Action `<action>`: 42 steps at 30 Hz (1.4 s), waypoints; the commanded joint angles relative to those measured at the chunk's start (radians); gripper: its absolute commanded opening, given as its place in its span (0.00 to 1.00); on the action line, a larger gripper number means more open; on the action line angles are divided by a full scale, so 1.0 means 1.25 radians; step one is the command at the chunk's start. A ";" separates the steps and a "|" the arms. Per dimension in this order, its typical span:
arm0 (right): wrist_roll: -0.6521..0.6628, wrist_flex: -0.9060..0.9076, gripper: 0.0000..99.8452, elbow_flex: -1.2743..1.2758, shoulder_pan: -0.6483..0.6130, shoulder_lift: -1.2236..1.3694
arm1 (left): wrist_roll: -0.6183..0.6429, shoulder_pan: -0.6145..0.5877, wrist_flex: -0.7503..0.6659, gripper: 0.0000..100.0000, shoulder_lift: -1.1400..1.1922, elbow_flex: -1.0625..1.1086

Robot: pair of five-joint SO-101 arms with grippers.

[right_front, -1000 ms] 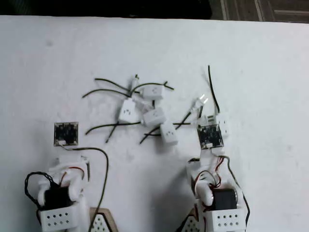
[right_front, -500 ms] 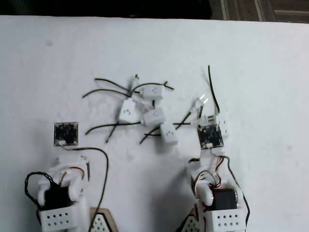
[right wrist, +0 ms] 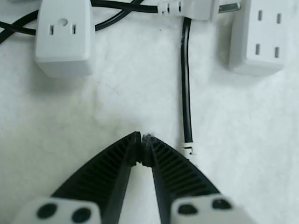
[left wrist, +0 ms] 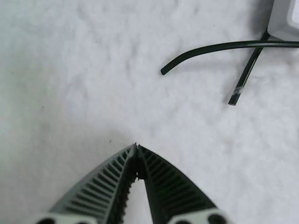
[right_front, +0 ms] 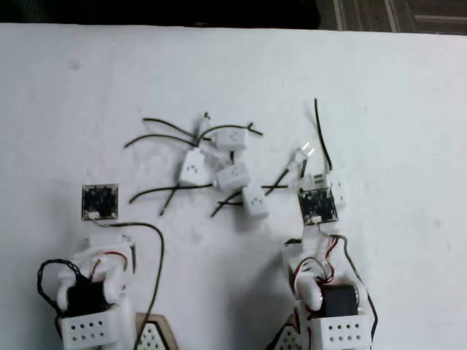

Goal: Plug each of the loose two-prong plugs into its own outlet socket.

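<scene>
No plug is seen seated in a socket, so the task is judged to be at its opening step, with the first grasp not yet made. The left hand [left wrist: 137, 149] is clenched on nothing, its ribbed grey-green tips met above the white, softly napped bench [left wrist: 70, 70]. The right hand [right wrist: 141, 137] is likewise clenched and empty, with its ribbed black tips touching, just beside the cut end of a black rubber-sheathed cord [right wrist: 186, 84].

That cord runs up to a white moulded two-prong plug [right wrist: 196, 7], whose metal prongs point toward a white double-socket block [right wrist: 267, 35] lying just beside it, unjoined. On the plug's other side a white plastic outlet cube [right wrist: 63, 35] is seen, boxy with rounded edges, its slotted face turned up. In the high view more small white socket blocks [right_front: 232, 175] are clustered mid-bench, with black cord stubs splayed and crossing around them.

For the next move, the right hand would need to be opened and closed across the plug's smooth, hard body, with the prongs left free and lined up with a pair of slots. The blocks look light and loose, so sliding is to be expected unless one is braced, perhaps by the left hand. The short cord appears stiff and may twist the plug.
</scene>
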 commanded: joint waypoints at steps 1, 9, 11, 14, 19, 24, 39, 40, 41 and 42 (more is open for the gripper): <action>-0.001 0.006 0.02 0.009 -0.001 -0.004 | 0.007 0.009 0.002 0.02 0.006 -0.002; 0.000 0.007 0.02 0.007 0.006 -0.006 | 0.004 -0.013 0.002 0.02 0.004 -0.077; 0.000 0.010 0.02 -0.006 0.013 -0.007 | 0.004 -0.040 0.001 0.02 0.004 -0.102; 0.000 0.009 0.02 -0.039 0.096 -0.007 | 0.004 -0.082 -0.004 0.02 0.003 -0.153; 0.061 -0.017 0.02 -0.101 0.131 -0.007 | 0.004 -0.118 0.004 0.02 0.003 -0.230; 0.260 -0.017 0.02 -0.172 0.150 -0.007 | -0.081 -0.111 -0.039 0.02 0.003 -0.287; 0.329 0.093 0.02 -0.538 0.161 0.112 | -0.275 -0.068 -0.016 0.02 0.009 -0.485; 0.330 0.101 0.02 -0.563 0.161 0.153 | -0.275 -0.062 0.000 0.02 0.010 -0.501; 0.330 0.106 0.02 -0.589 0.161 0.196 | -0.275 -0.050 0.016 0.02 0.019 -0.519; 0.329 0.112 0.02 -0.619 0.161 0.235 | -0.275 -0.036 0.033 0.02 0.037 -0.540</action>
